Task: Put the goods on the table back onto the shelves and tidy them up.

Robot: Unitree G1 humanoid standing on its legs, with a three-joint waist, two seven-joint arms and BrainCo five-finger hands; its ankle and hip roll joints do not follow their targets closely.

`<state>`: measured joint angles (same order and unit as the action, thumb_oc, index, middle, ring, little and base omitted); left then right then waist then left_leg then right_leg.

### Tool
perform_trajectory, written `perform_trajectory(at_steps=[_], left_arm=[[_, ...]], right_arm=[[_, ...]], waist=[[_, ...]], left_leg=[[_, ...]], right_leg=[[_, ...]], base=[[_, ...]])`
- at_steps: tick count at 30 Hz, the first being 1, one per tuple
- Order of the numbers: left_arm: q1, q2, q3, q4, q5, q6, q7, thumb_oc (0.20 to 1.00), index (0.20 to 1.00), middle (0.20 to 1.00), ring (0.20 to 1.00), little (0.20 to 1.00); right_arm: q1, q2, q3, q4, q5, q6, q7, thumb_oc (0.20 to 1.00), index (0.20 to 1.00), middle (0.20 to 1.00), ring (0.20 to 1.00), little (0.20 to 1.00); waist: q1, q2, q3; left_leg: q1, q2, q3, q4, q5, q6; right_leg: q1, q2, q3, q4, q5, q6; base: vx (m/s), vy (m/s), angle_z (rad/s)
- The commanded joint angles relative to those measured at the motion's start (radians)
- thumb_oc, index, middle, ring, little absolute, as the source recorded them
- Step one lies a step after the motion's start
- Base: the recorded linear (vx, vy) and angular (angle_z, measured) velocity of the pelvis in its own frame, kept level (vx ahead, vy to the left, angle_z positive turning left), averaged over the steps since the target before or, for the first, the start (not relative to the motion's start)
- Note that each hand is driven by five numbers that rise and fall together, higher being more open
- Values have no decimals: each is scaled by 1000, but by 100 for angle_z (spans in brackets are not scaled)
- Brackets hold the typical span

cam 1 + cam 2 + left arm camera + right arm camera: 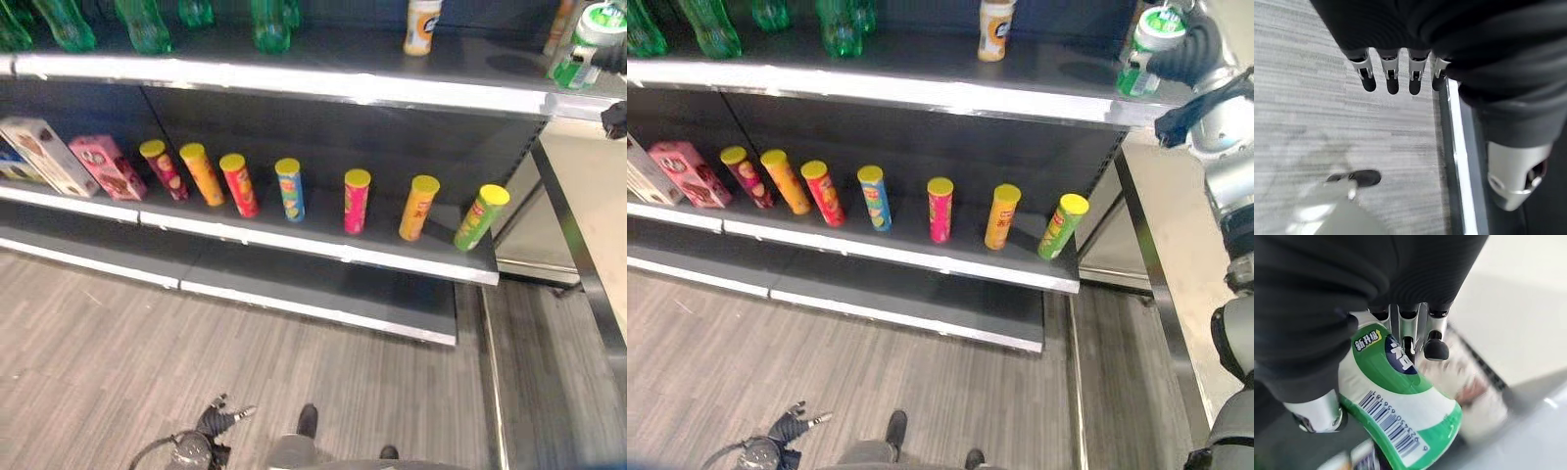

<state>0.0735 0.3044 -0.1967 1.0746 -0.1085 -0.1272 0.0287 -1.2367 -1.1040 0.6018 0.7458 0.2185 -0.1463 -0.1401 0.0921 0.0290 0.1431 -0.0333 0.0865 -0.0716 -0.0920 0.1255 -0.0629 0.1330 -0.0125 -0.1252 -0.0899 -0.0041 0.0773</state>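
Observation:
A green and white bottle (1148,41) hangs over the right end of the top shelf (921,93), with my right hand (1193,51) shut on it. Up close, the bottle's label (1400,406) faces the wrist camera and the fingers (1433,340) curl round it. Far below, my left hand (217,421) hangs near the floor with its fingers (1392,78) straight and holding nothing.
Green bottles (147,27) and an orange-white bottle (422,26) stand on the top shelf. Several chip cans (357,201) line the middle shelf, with snack boxes (106,166) at its left. A pale table (598,196) with a dark frame adjoins the shelving's right end.

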Motion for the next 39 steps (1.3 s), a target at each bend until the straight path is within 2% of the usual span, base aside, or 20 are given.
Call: perform_trajectory(at_steps=[1, 13, 22, 33, 39], left_arm=[[-33, 65, -31, 14, -40, -26, 0, 1000, 1000, 1000, 1000, 1000], [-27, 40, -25, 35, -32, -17, 13, 1000, 1000, 1000, 1000, 1000], [-28, 29, -16, 43, -31, -11, 22, 1000, 1000, 1000, 1000, 1000], [-33, 31, -33, 28, -57, -22, 27, 1000, 1000, 1000, 1000, 1000], [-16, 26, -32, 45, -69, -20, 29, 1000, 1000, 1000, 1000, 1000]], right_arm=[[-96, -22, 42, 15, 39, -28, -15, 200, 200, 200, 200, 200], [-84, -16, 19, -36, 44, -36, -18, 200, 200, 200, 200, 200], [-63, -1, 20, -117, 34, -47, -13, 200, 200, 200, 200, 200], [-98, 24, 51, 2, 38, -33, -6, 200, 200, 200, 200, 200], [-129, 52, 57, 142, 45, -17, -7, 200, 200, 200, 200, 200]], waist=[[50, -86, -53], [51, -95, -66], [53, -104, -64], [78, -107, -49], [106, -102, -43]], left_leg=[[85, -21, 58, 36, -146, -86], [101, 7, 70, 19, -137, -100], [111, 17, 76, 16, -142, -106], [85, 28, 48, 12, -127, -121], [73, 22, 24, 11, -122, -126]], right_leg=[[-110, -54, 8, 59, -42, 131], [-70, -36, -44, 61, -73, 112], [-59, -32, -51, 63, -84, 107], [-73, -31, -77, 81, -96, 101], [-64, -35, -107, 81, -102, 100]], base=[[18, -27, 19], [43, -42, 7], [14, -22, -1], [17, -32, 8], [23, -31, 19]])
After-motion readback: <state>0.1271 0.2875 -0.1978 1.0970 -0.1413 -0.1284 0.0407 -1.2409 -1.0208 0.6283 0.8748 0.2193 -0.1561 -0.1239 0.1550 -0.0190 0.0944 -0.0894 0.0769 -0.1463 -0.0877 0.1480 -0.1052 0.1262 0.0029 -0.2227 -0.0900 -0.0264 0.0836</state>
